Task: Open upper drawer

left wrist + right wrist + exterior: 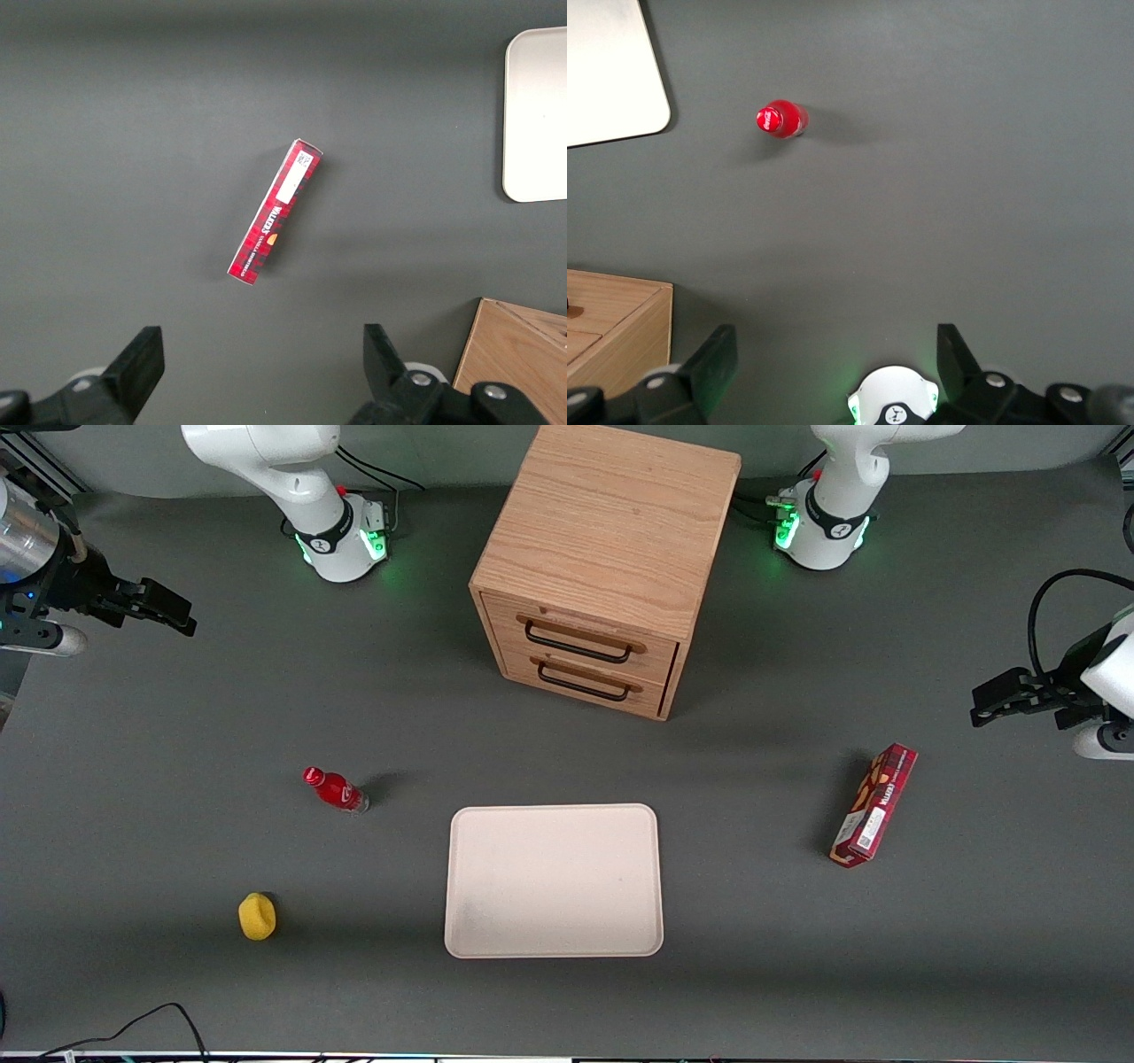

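Two drawers are set in the front of the light-oak wooden cabinet [611, 522], which stands on the dark grey counter [177, 717], farther from the front camera than the tray. The upper drawer [580, 636], a wide, shallow wooden box with a thin black wire handle [578, 643], is seen fully closed, flush with the cabinet face. The matching lower drawer [589, 675] sits just below it and is closed too.

No pulling has been started yet, so the task is judged to be at its very first step. The black two-finger end effector [164, 607] of the right arm is held above the counter at the working arm's end, well apart from the cabinet. Its fingers [713, 363] are spread wide and nothing is held between them.

For the next move, the end effector would need to be brought in front of the upper drawer, lined up with the thin handle, and closed around the wire. The handle is slim and sits near the lower one, so careful aim is called for.

The oak looks smooth with a wavy grain. The counter looks flat and matte. Also on it are a small red plastic bottle [335, 789], a soft-looking yellow rounded lump [257, 916], a pale flat rounded-corner tray [554, 948] and a long red cardboard box [874, 806].
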